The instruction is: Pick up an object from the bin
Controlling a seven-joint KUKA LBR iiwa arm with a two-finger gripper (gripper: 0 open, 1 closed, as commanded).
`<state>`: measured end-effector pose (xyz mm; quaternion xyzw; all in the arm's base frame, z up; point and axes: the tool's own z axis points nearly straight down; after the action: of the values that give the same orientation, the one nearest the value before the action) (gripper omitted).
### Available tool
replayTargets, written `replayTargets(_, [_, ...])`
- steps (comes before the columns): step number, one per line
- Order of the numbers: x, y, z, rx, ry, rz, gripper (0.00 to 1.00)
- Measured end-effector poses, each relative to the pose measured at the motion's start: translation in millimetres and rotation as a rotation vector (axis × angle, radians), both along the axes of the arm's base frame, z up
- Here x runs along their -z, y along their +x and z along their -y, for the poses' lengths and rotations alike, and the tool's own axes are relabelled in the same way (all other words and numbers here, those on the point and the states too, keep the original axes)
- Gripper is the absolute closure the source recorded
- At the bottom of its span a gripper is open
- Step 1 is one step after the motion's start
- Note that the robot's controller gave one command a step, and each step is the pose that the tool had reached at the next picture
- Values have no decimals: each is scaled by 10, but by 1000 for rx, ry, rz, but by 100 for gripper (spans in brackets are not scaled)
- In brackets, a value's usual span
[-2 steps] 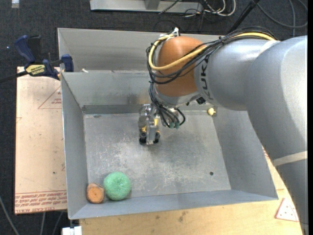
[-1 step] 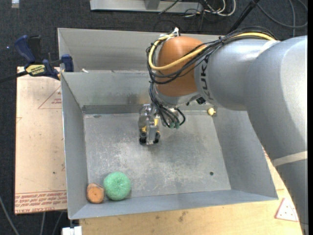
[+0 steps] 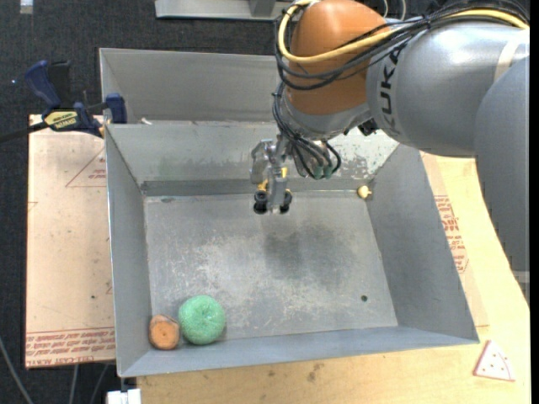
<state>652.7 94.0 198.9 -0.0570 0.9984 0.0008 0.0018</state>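
Claw: The claw [image 3: 274, 202] hangs on the arm's tip above the far-middle stretch of the bin floor, just in front of the back wall. Whether it is spread or pressed together cannot be told from this angle.
Under the claw: Bare grey metal, with a soft dark shadow [image 3: 286, 251] lying on the floor a little nearer the camera.
Wrist: A rounded orange cover [image 3: 333, 36] sits directly above the claw, with black cables [image 3: 290, 74] looped round it and running off toward the right.
Arm: The grey arm [image 3: 459, 74] comes in from the right and crosses over the bin's far right corner.
Nearest thing: A small pale yellow piece [image 3: 364, 192] rests at the foot of the back wall, to the right of the claw and apart from it.
Speck: A tiny dark speck [image 3: 364, 297] lies on the floor's right side, nearer the front wall; what it is cannot be made out.
Green ball: A round, rough-looking green ball [image 3: 202, 320] sits in the near left corner, against the front wall and well apart from the claw.
Orange thing: A smaller round orange-brown thing [image 3: 164, 332] lies just left of the green ball, touching it, tucked into the same corner.
Bin: The grey metal bin [image 3: 126, 225] has sloping walls round a flat, scuffed floor.
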Motion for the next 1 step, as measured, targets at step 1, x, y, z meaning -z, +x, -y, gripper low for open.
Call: replayTargets(1, [0,0,1,0,0,0,100])
